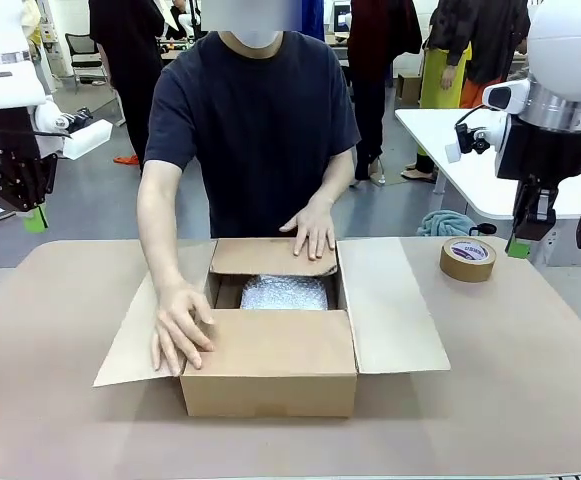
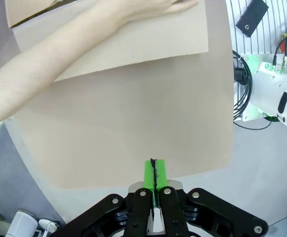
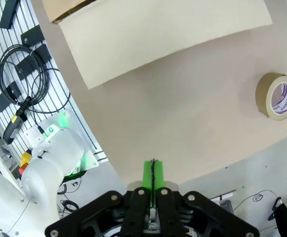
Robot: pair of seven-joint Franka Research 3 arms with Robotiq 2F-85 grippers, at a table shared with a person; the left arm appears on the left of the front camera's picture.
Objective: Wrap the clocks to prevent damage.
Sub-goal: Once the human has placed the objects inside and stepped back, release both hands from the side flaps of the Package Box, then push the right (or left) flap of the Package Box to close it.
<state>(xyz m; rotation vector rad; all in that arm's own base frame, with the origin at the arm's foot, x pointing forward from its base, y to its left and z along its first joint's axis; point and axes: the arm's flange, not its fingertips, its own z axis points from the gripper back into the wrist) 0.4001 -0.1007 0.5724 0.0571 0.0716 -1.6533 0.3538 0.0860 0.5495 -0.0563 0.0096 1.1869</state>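
Both end effectors are pressed shut and empty: the left end effector point(image 1: 35, 217) and right end effector point(image 1: 518, 247) hang by the counter's point(image 1: 60, 420) side edges. Between them, lower down, sits the open cardboard box point(image 1: 270, 385) with a bubble-wrapped bundle point(image 1: 284, 292) inside. A person's one hand point(image 1: 180, 335) presses the near flap, the other hand point(image 1: 313, 230) the far flap. A tape roll point(image 1: 468, 259) lies just inward of the right end effector.

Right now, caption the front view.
A person rests one hand on the near flap, the other hand on the far flap, of a cardboard box holding a bubble-wrapped bundle; tape roll nearby.
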